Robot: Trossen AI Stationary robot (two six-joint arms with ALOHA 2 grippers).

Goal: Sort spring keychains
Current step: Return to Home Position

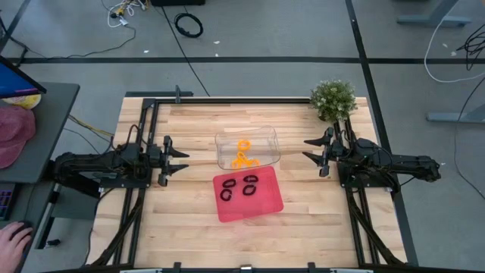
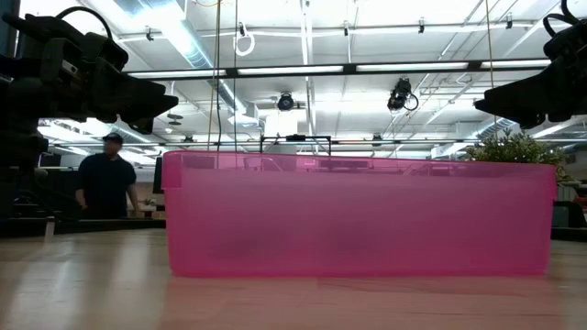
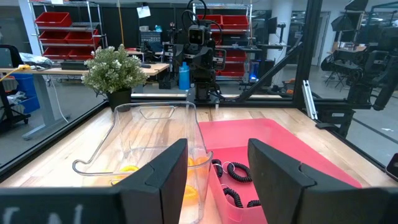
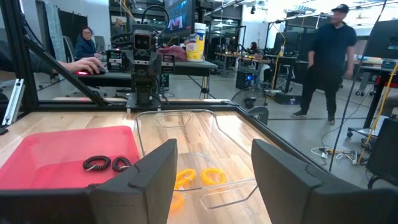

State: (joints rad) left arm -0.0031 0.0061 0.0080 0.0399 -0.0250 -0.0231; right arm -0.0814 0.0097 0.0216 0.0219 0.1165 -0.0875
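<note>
Left pincer [image 1: 184, 161] partly open, empty — right pincer [image 1: 307, 149] likewise

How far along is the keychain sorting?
Sorting looks done: orange keychains lie in the transparent bin, black keychains in the red tray, none loose on the table. Nothing is in hand: left gripper and right gripper sit open, empty, at the table's sides. Nothing visible remains.

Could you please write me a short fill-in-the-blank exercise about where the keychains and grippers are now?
The orange keychains lie in the ____ bin.
The black keychains lie in the ____ tray.
The left gripper and the right gripper both have their fingers ____.
Missing words: clear; red; open.
</note>
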